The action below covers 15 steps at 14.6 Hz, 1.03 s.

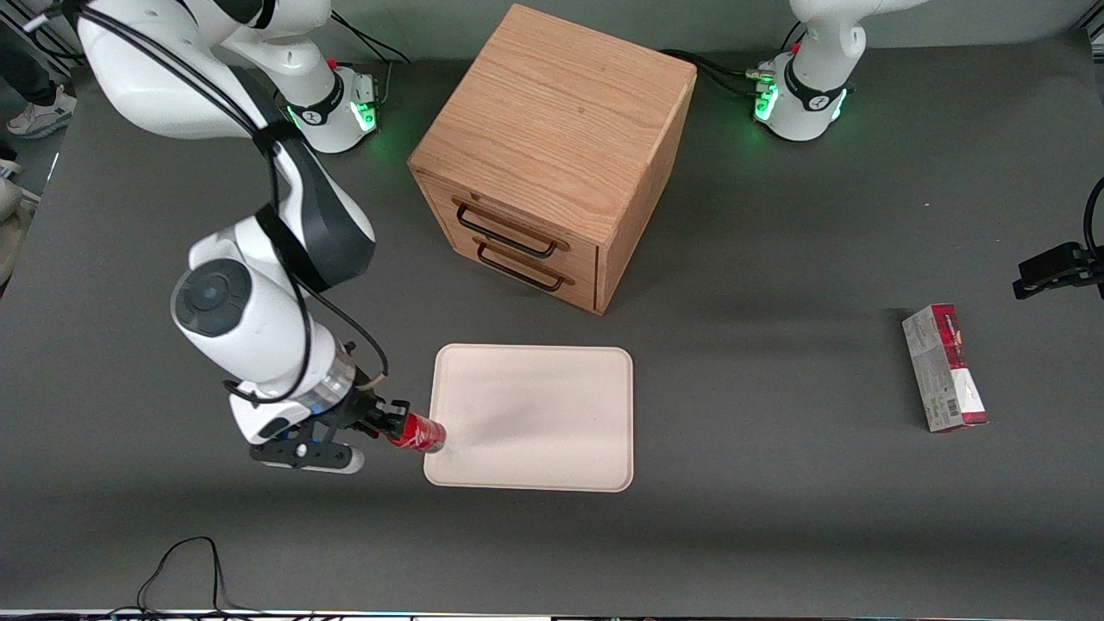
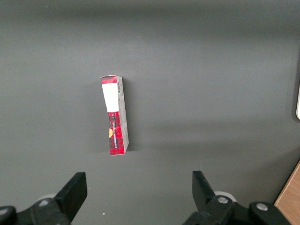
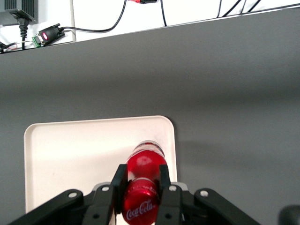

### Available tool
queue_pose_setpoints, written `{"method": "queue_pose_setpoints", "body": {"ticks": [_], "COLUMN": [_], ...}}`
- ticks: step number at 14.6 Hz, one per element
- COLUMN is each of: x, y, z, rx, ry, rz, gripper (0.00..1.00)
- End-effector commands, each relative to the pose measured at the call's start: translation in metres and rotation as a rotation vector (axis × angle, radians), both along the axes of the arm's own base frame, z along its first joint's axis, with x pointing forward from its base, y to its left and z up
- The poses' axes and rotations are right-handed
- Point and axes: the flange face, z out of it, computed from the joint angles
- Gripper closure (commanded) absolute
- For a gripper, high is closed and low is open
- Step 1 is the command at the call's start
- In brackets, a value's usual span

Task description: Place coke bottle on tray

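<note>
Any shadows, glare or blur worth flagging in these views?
Front view: soft shadow bands cross the table, and a faint smudge of shade lies on the tray beside the coke bottle, held in the gripper over the tray's edge. Right wrist view: the bottle shows glossy highlights and looks slightly soft. Left wrist view: even light, and the carton casts a short shadow.
</note>
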Motion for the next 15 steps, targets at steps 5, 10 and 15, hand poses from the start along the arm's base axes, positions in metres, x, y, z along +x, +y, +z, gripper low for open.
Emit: {"method": "queue_pose_setpoints", "body": {"ticks": [5, 10, 15], "x": [0.010, 0.003, 0.000], "y": [0.013, 0.025, 0.029], "z": [-0.036, -0.072, -0.093], "rx": [-0.010, -0.019, -0.032], "ry": [-0.055, -0.048, -0.035], "rz": [-0.001, 0.017, 0.031], "gripper": [1.00, 1.00, 1.00]}}
